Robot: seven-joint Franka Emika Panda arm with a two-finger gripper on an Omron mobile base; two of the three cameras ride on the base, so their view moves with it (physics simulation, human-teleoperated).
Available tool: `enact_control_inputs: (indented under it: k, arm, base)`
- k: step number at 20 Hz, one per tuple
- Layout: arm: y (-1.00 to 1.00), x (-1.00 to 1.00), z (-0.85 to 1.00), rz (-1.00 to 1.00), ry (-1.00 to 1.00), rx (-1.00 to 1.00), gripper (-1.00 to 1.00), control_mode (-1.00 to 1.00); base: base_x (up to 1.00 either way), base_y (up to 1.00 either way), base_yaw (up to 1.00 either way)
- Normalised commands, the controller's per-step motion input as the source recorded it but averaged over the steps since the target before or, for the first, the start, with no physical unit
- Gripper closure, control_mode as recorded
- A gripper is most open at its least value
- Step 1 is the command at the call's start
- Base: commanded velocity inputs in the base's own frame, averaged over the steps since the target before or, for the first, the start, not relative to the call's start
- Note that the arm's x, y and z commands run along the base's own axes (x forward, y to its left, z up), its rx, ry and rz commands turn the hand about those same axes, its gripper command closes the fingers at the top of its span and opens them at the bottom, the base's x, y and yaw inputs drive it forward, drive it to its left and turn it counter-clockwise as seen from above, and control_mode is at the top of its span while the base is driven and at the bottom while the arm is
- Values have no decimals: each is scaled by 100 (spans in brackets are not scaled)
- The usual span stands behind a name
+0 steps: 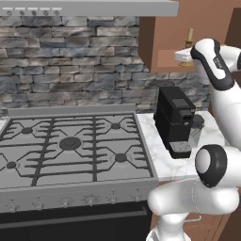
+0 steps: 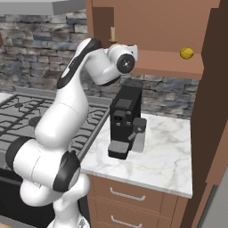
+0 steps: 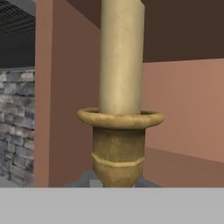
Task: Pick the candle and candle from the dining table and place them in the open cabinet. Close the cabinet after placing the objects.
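1. Up at the open cabinet point(image 2: 169, 62), my tool point(image 3: 119, 183) is clenched on the brass candlestick point(image 3: 118, 148), low on its stem; the candle point(image 3: 121, 57) stands upright in it, close to the hand camera.
2. From the right base view the candle point(image 2: 113, 34) pokes up just behind my wrist, at the left end of the cabinet shelf point(image 2: 164, 60). The left base view has it point(image 1: 189, 34) there too, above the shelf edge.
3. Second candle point(image 2: 187, 53) sits at the right end of the same shelf, well apart: small yellow lump. I cannot make out its dish holder.
4. Step in hand, as I judge it: setting the candlestick on the shelf. Keep it vertical, lower until the base is flat on the wood, then release, then pull straight back so the fingers don't tip it.
5. Risk: tall, slim and top-heavy, so a sideways nudge would topple it. Cabinet side wall point(image 3: 41, 92) is near on the left.
6. Cannot tell whether the base touches the shelf yet.
7. Materials: candle is a matte pale yellow cylinder; candlestick is dull brass with a flared drip rim and ringed cup; cabinet is flat brown wood.
8. Below: black coffee machine point(image 2: 124, 120) on the white veined marble counter point(image 2: 164, 160), gas stove point(image 1: 70, 146) beside it, stone wall behind.
9. Door closing still to do.
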Motion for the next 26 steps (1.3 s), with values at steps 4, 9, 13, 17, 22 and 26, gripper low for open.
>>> enact_control_inputs:
  k: [4,9,13,17,22,26]
  arm:
    - [-3,25,-6,1,0,0,100,-100]
    - [-6,22,-10,2,0,0,100,-100]
    - [-7,22,-13,1,0,0,100,-100]
    - [-10,21,-12,0,1,0,100,-100]
    - [-9,23,-8,0,2,0,100,-100]
    - [-9,22,-7,0,3,0,100,-100]
  base:
    - [0,0,0]
    - [0,0,0]
    - [0,0,0]
    - [0,0,0]
    - [0,0,0]
    - [0,0,0]
